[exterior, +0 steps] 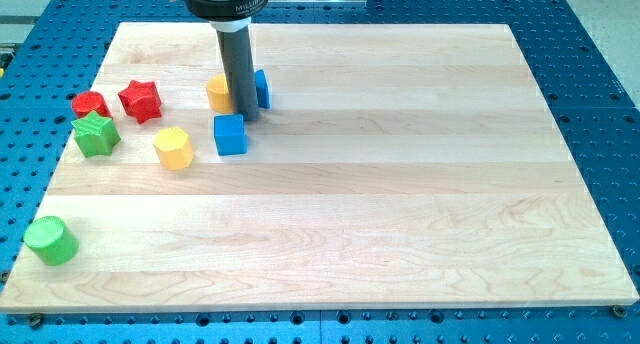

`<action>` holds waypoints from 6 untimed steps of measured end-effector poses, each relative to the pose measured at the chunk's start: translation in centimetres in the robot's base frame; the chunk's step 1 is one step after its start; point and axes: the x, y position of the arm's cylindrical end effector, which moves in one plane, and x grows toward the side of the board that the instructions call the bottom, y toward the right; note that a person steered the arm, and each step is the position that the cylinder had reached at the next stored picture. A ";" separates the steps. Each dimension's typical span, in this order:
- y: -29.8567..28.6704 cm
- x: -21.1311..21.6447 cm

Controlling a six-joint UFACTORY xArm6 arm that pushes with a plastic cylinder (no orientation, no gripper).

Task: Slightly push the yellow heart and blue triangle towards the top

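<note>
My tip (247,117) – between yellow heart (219,92), blue triangle (261,88).

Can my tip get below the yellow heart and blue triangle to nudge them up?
Probably yes: my tip sits between the yellow heart and blue triangle, at their lower edges, though the blue cube crowds it from below.

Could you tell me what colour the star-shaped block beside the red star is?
Green star, clearest in the camera view.
</note>
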 end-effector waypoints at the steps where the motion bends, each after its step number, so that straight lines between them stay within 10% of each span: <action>1: 1.0 0.9; 4: -4.4 2.0; 6: 5.5 -1.3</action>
